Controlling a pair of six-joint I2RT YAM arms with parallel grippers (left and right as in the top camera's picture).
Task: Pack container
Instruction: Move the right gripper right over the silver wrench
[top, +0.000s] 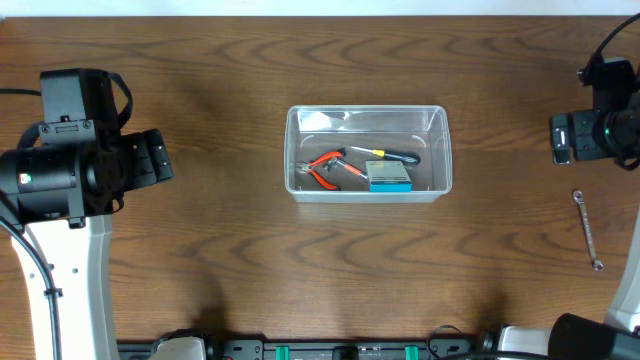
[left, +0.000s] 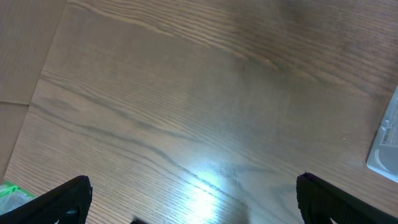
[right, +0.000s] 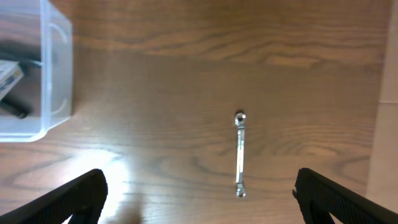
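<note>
Brown wood-grain tabletop (top: 250, 260) filled the overhead view. Left arm (top: 60, 170) sat at the left edge and right arm (top: 600, 130) at the far right edge, both well apart from everything in the middle.

Left tool (left: 196, 202) was spread wide, its fingers (left: 68, 199) at the two lower corners of the wrist view with only bare wood between them, gripping nothing. Right tool (right: 199, 196) was the same: wide apart and empty over the wood.

The container (top: 368, 112), a clear tub with rounded corners, stood upright at the center of the tabletop, long side running left to right. Its corner showed at the right edge of the left wrist view and at the upper left of the right wrist view.

Inside the container, a blue-and-white box (top: 388, 176) lay by the near wall, right of center. Orange-handled pliers (top: 325, 167) lay at the left end, just beside the box. A screwdriver (top: 385, 154) with a yellow and black handle lay just beyond the box, on the far side.

A silver wrench (top: 587, 228) lay flat on the tabletop near the right edge, well apart from the container, nearer than the right arm. Nothing touched it.
</note>
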